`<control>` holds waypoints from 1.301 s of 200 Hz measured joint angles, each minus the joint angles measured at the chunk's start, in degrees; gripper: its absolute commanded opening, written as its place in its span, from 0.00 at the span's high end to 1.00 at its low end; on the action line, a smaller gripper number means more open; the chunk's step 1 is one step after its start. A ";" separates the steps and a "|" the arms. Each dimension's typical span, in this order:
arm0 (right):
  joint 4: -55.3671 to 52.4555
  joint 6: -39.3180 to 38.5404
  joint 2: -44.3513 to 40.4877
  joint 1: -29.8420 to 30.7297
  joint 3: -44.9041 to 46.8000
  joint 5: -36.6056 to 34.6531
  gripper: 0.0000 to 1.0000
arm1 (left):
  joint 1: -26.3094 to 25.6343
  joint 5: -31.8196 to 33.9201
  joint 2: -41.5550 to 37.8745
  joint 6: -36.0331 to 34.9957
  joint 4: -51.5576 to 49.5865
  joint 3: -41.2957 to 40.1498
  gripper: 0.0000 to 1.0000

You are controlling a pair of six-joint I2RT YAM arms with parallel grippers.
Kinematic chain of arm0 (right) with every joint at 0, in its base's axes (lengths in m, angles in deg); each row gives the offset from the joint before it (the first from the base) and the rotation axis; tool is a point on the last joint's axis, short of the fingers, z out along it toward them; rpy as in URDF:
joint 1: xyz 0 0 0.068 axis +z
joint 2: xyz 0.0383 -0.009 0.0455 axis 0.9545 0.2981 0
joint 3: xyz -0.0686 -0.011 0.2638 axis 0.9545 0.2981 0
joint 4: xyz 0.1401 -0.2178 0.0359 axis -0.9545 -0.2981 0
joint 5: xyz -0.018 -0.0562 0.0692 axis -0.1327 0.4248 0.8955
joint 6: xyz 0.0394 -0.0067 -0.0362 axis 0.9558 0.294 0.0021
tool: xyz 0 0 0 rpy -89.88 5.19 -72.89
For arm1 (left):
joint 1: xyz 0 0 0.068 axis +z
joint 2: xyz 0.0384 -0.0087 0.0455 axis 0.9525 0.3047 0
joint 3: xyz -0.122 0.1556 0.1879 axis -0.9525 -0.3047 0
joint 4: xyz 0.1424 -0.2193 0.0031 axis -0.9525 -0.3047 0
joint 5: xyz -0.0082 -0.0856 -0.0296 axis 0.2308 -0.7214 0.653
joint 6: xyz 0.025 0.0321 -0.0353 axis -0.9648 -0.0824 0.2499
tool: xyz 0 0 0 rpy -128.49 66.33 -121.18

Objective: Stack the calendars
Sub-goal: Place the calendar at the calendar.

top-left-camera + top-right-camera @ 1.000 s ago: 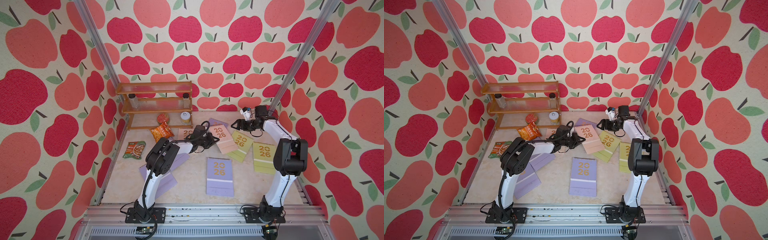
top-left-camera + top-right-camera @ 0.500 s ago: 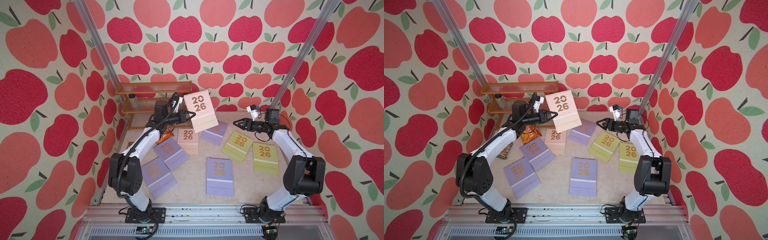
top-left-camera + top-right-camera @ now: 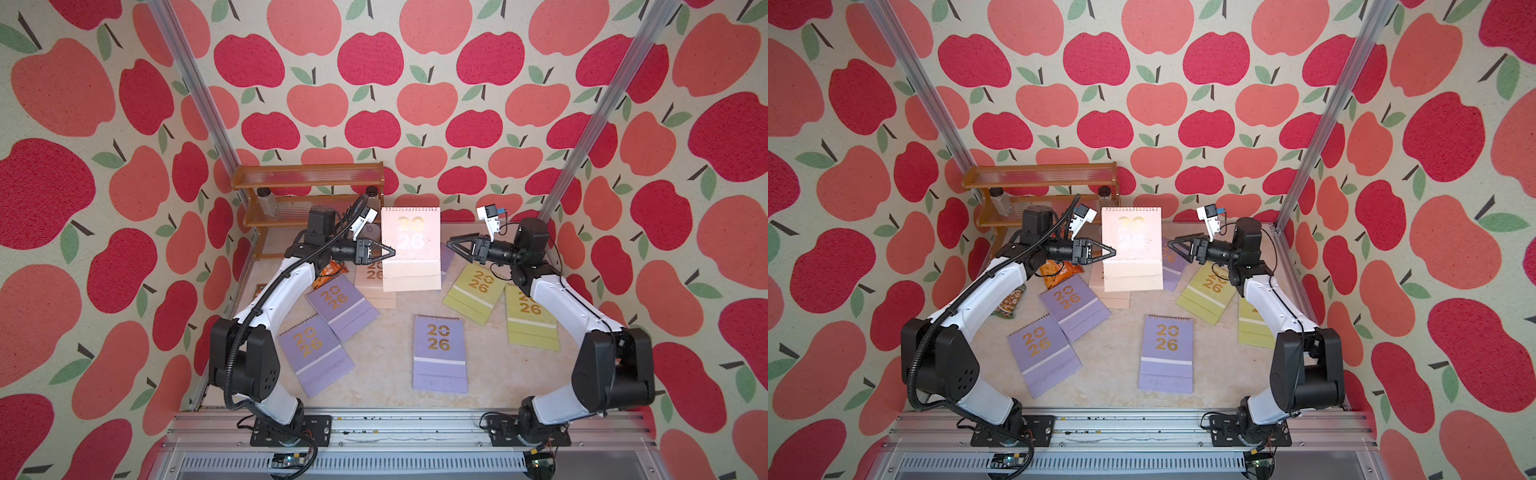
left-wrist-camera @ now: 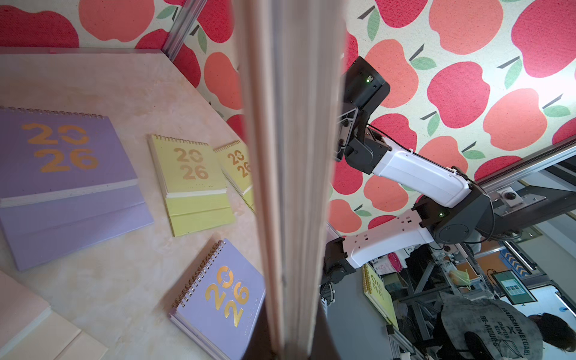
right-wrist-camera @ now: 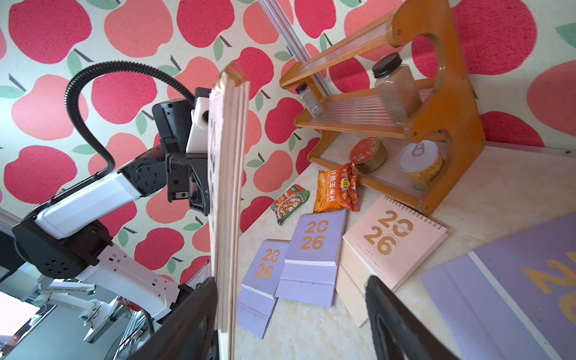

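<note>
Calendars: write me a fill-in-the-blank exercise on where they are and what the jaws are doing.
The left jaws are shut on a ___ calendar, held above the table.
The right jaws stand ___ near its other edge.
___ yellow-green calendars lie flat near the right arm.
Missing words: pink; open; two.

the upright calendar (image 3: 410, 249) sits between the left end effector (image 3: 390, 252) and right end effector (image 3: 451, 245), before the rack (image 3: 307, 176).
</note>
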 measured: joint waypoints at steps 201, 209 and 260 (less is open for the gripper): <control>5.88 6.38 -2.67 9.40 5.03 0.07 1.00 | -0.68 1.77 -0.22 4.50 8.26 -0.76 0.63; 5.92 6.47 -2.67 9.40 5.35 0.50 1.00 | -0.44 2.08 -0.22 4.57 8.28 0.15 0.63; 5.90 7.23 -3.04 9.51 5.81 2.84 1.00 | -0.26 2.27 0.70 7.06 10.73 1.86 0.87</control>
